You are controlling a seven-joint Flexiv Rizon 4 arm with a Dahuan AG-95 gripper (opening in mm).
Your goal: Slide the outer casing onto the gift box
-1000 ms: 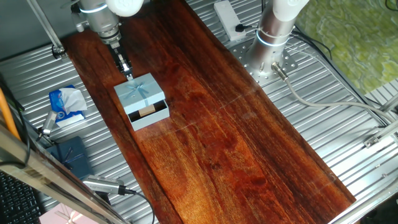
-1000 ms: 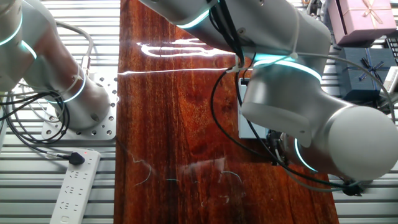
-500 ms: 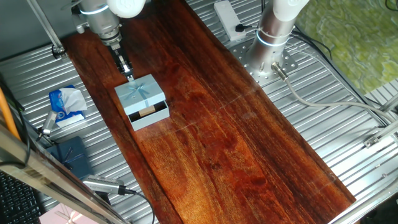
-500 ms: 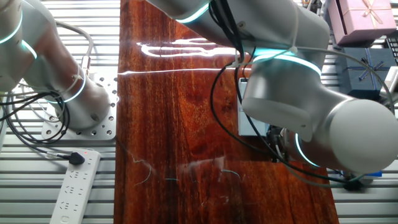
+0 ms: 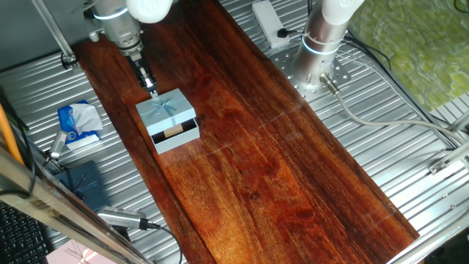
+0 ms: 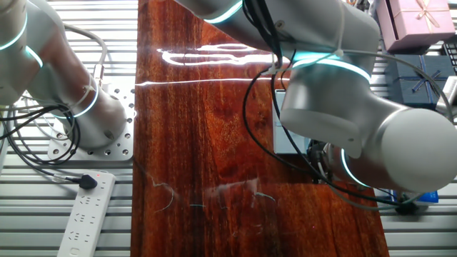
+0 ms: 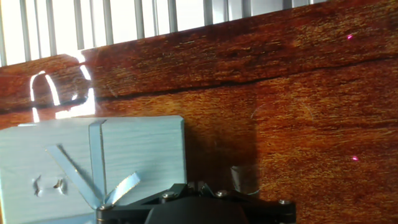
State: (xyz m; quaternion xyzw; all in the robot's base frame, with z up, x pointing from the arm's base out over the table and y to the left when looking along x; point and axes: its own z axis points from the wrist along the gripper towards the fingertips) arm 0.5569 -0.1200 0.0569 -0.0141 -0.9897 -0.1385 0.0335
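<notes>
The outer casing [image 5: 165,110], a light blue lid with a pale ribbon and bow on top, lies on the wooden board at its far left. The gift box [image 5: 176,133] sits under it, not fully closed. Its light blue wall and tan-brown block show in the gap under the lid's near edge. My gripper [image 5: 152,89] is shut and empty. Its tips are right at the casing's far edge. In the hand view the casing [image 7: 93,162] fills the lower left, and the gripper [image 7: 196,185] shows as dark shut jaws at the bottom edge. In the other fixed view the arm hides the gripper.
A blue-white packet [image 5: 78,122] and a dark navy box [image 5: 82,183] lie left of the board on the ribbed metal table. A pink box [image 6: 418,18] and a navy box [image 6: 421,78] sit at one side. A second robot's base [image 5: 322,44] and a power strip [image 6: 86,214] are nearby.
The arm has shifted slightly in the other fixed view. The casing and gift box have barely moved.
</notes>
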